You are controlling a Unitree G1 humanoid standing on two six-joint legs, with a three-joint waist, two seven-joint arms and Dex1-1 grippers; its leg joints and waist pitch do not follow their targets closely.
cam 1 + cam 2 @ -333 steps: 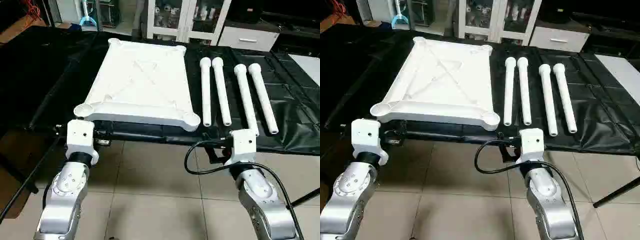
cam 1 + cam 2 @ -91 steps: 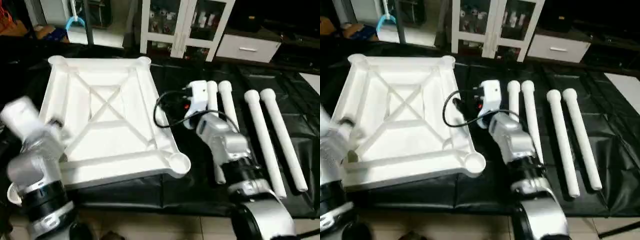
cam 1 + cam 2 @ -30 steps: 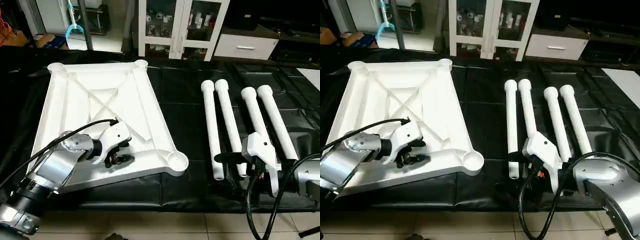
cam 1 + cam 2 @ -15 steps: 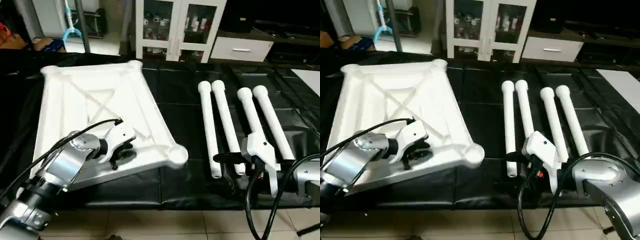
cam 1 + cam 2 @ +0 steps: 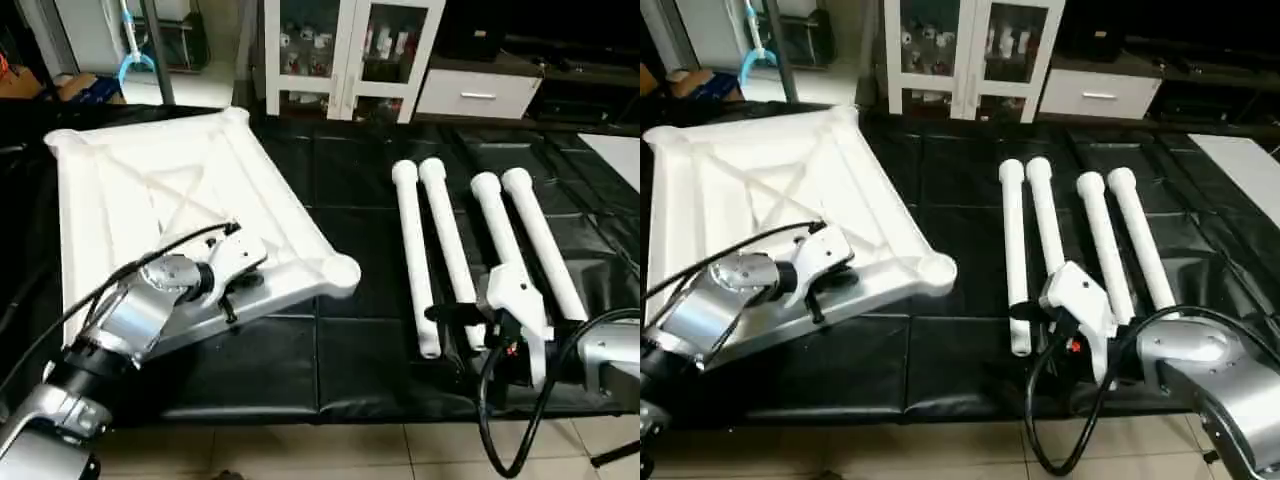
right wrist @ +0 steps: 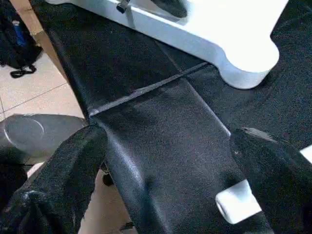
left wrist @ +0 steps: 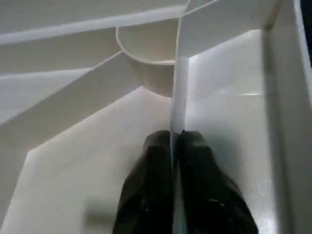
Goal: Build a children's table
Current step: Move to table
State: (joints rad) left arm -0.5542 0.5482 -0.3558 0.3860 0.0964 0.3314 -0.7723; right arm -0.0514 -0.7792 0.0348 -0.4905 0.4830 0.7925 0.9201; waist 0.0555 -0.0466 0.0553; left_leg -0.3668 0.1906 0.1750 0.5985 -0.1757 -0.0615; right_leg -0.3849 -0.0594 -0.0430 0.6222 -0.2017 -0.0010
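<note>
The white tabletop (image 5: 150, 200) lies underside up on the left of the black cloth, its X-braced ribs and round corner sockets (image 5: 340, 273) showing. My left gripper (image 5: 232, 293) reaches in over its near edge. In the left wrist view its black fingers (image 7: 151, 161) are shut on a thin upright rib (image 7: 178, 92) near a socket. Several white tube legs (image 5: 445, 240) lie side by side to the right. My right gripper (image 5: 460, 335) hovers open at their near ends, fingers (image 6: 73, 165) spread wide above the cloth beside one leg end (image 6: 239, 207).
A black cloth (image 5: 350, 200) covers the work table, whose near edge drops to a tiled floor (image 5: 330, 450). A white glass-door cabinet (image 5: 350, 50) and a white drawer unit (image 5: 475, 95) stand behind. A black cable (image 5: 500, 420) loops from my right wrist.
My left gripper's fingers have closed on the rib. The tabletop has swung, its near right corner moving left and away from the legs. The right gripper has shifted and risen a little.
</note>
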